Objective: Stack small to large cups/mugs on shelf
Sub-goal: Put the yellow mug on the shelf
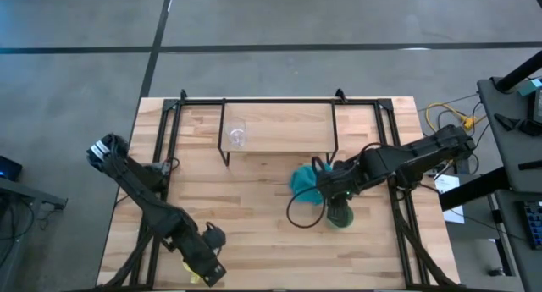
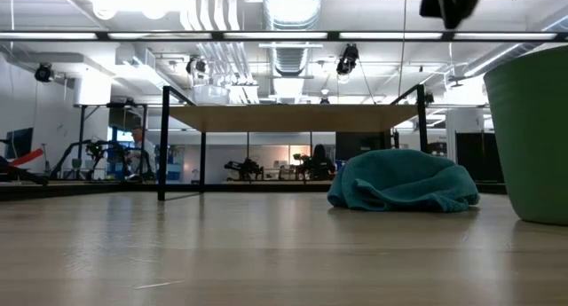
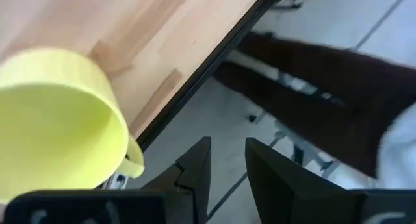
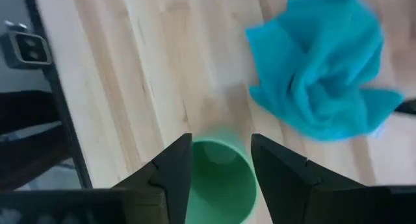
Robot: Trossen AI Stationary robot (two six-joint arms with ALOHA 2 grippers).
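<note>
The green cup (image 1: pixel 340 216) stands upright on the tabletop near the right side; it also shows at the right edge of the low view (image 2: pixel 532 137). My right gripper (image 4: pixel 221 143) hovers open above it, a finger over either side of the cup's rim (image 4: pixel 221 178), and shows as a dark shape (image 2: pixel 453 4) above the cup. The yellow mug (image 3: pixel 58 120) stands at the table's near edge, its handle (image 3: pixel 133 160) toward my left gripper (image 3: pixel 227 172), which is open beside it. The clear glass cup (image 1: pixel 237 136) stands on the shelf (image 1: pixel 279 127).
A crumpled teal cloth (image 1: pixel 303 182) lies on the table just left of the green cup, and also shows in the low view (image 2: pixel 404 182). The shelf's black legs (image 2: pixel 163 146) stand on the far half of the table. Bare wood lies mid-table between the arms.
</note>
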